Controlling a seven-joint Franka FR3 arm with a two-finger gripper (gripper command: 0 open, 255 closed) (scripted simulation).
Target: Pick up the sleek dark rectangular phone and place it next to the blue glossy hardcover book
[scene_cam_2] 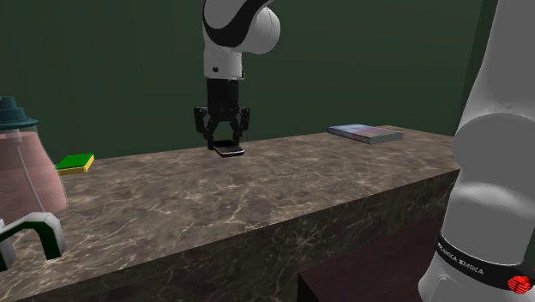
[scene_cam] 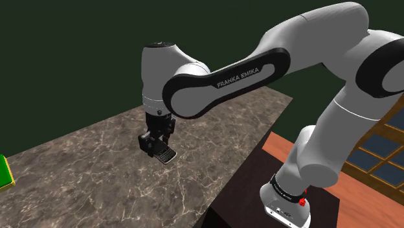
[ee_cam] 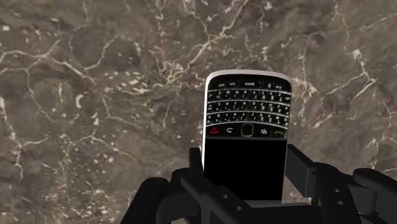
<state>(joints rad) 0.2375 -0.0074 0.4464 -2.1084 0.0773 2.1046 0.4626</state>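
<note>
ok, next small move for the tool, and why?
Probably a short straight lift: the black tool appears shut on the dark rectangular keypad phone, which lies on the brown marble counter; the bluish flat book sits farther along it.

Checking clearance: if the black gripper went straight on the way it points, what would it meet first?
The dark rectangular keypad phone directly under the gripper; beneath that, probably, the brown marbled countertop.

Dim, even light over the marble counter [scene_cam_2: 257,189], soft highlights on the white arm [scene_cam: 311,39].
</note>
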